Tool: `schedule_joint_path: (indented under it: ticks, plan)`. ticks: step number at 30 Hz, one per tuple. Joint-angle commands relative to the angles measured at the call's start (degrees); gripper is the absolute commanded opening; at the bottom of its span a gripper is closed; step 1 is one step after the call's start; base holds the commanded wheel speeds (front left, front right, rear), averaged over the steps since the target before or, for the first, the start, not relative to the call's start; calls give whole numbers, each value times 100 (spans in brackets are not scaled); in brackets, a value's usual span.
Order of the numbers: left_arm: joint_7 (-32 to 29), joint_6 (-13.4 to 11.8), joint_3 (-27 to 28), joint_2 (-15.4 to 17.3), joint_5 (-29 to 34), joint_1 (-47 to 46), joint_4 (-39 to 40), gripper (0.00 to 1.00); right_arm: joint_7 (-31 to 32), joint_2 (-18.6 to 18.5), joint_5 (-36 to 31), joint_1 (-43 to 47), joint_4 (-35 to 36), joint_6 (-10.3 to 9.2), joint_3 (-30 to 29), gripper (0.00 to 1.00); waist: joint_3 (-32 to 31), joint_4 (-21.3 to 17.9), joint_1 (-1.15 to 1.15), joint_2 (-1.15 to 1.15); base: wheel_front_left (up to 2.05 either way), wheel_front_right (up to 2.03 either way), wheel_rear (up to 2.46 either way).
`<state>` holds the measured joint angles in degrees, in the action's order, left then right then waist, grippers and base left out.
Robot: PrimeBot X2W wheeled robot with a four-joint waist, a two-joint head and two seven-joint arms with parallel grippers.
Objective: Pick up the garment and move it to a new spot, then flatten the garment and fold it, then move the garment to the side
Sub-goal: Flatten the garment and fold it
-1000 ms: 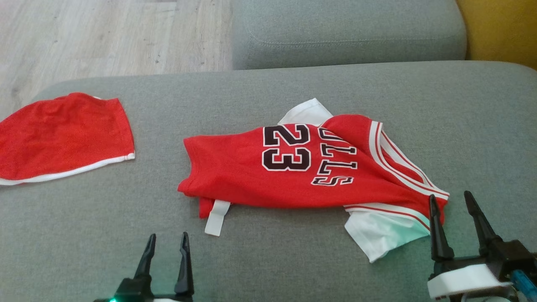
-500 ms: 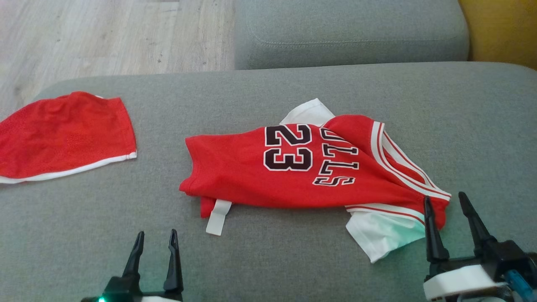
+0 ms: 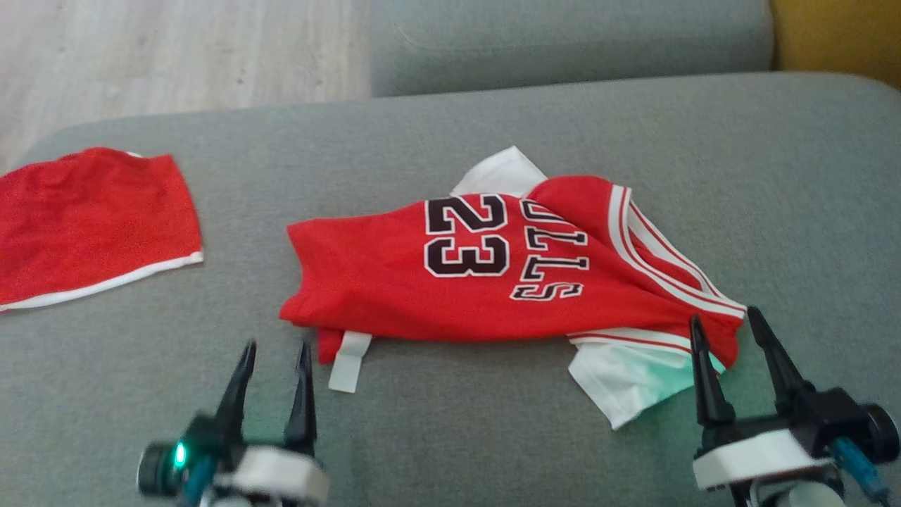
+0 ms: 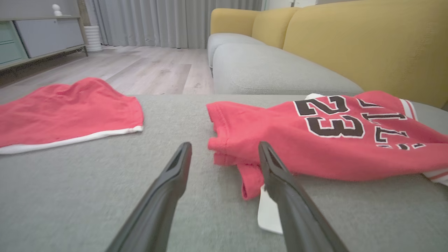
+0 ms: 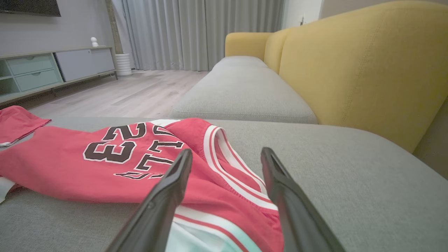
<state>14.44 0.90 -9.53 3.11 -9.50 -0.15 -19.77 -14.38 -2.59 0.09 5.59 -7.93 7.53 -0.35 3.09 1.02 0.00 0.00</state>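
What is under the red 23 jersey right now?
White fabric sticks out from beneath the red jersey at its far edge and near-right corner, and a white strip at its near-left end. How far that fabric runs underneath is covered. All rests on the grey cushion.

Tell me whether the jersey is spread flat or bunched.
Bunched: the jersey lies doubled over itself, white underlayer sticking out crookedly.

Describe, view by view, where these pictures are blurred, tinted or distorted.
Head view: soft overall, the left gripper base smeared, its green lamp glowing; the jersey reads saturated red. Left wrist view: the jersey washes to pink, the foreground soft. Right wrist view: lettering crisp, the right gripper looming large from wide-angle stretch.
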Motion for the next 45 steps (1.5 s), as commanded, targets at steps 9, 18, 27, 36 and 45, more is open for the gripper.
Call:
schedule_joint_path:
  ticks: [9, 18, 27, 36, 45]
  plan:
    - [-122, 107, 210, -19, -478, -1496, -1425, 100, -62, -101, 111, -476, 200, -4, 309, 100, 344, -460, 0, 0, 0, 0, 0]
    - [-37, 52, 403, 85, -647, -1841, -2051, 100, -62, -98, 114, -483, 185, -4, 282, 100, 403, -585, 0, 0, 0, 0, 0]
    - [-167, 147, 515, 105, -921, -2015, -2399, 100, -62, -97, 116, -508, 175, -4, 294, 100, 436, -581, 0, 0, 0, 0, 0]
    - [-265, 358, 375, 83, -1063, -2103, -2543, 66, -62, -97, 120, -560, 148, -4, 321, 100, 474, -614, 0, 0, 0, 0, 0]
    - [-164, 487, 182, 81, -1090, -2166, -2476, 0, -62, -88, 127, -526, 111, -4, 240, 100, 407, -579, 0, 0, 0, 0, 0]
